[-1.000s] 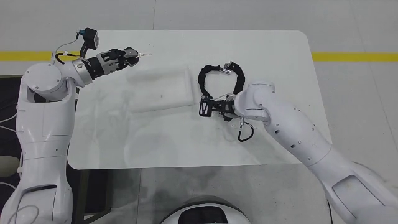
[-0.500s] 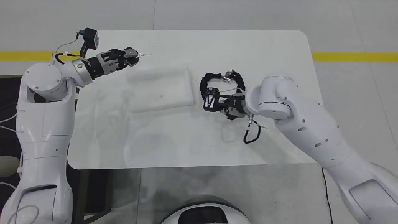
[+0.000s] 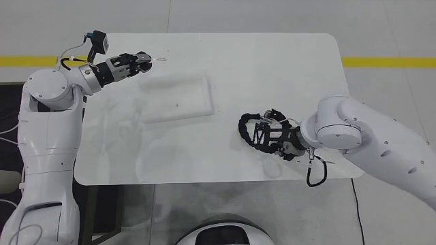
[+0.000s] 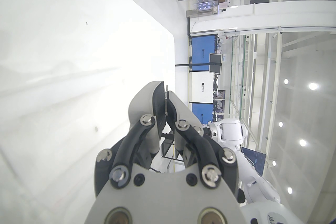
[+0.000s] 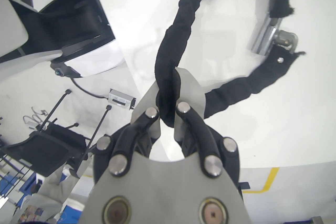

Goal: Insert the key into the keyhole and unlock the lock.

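A chain lock in a black fabric sleeve [image 3: 243, 126] forms a loop near the table's front right. Its silver lock cylinder [image 5: 265, 36] joins the sleeve's two ends on the side of the loop away from my right gripper. My right gripper [image 3: 271, 137] [image 5: 168, 96] is shut on the sleeve. At the table's far left, my left gripper [image 3: 144, 62] [image 4: 166, 99] is held above the surface, shut on a thin metal key [image 4: 166, 101]. The key's tip [image 3: 161, 60] juts out past the fingers toward the right.
A flat white pad [image 3: 177, 97] lies on the white table [image 3: 286, 61] left of centre, between the two arms. The table's front edge [image 3: 225, 181] runs close to the lock. A yellow floor line [image 3: 388, 62] passes under the table.
My right arm has carried the chain lock from the table's centre toward the front right. The left arm with the key has stayed still.
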Tool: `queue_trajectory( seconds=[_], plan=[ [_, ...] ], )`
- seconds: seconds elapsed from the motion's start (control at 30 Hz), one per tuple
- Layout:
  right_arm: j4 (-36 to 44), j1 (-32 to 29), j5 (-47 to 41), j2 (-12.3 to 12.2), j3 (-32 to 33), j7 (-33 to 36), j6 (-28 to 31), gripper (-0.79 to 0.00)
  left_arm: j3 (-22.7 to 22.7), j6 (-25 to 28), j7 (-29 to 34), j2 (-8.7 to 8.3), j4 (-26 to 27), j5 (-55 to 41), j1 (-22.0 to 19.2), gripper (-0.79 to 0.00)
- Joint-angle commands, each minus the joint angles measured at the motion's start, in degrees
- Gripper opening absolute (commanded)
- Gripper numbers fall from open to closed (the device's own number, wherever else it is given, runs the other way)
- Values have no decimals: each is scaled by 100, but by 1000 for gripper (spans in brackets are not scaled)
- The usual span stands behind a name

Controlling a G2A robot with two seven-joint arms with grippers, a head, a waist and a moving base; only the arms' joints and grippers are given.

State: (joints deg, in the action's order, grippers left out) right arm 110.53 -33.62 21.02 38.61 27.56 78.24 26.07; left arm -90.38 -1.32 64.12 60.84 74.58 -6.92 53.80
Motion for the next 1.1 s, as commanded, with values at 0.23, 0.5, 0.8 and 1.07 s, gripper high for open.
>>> queue_trajectory(
  seconds=[0.23,0.5,0.8,1.07],
  plan=[
    [-367,622,-56,-166,-35,-525,522,0,0,0,0,0,0,0,0,-785],
    [-979,886,809,396,-214,-1011,776,0,0,0,0,0,0,0,0,-785],
    [-2004,933,1565,1583,-838,-1278,1220,-191,0,0,0,0,0,0,0,-785],
    [-2940,879,2079,2388,-1039,-1249,1247,-465,0,0,0,0,0,0,0,-785]
  ],
)
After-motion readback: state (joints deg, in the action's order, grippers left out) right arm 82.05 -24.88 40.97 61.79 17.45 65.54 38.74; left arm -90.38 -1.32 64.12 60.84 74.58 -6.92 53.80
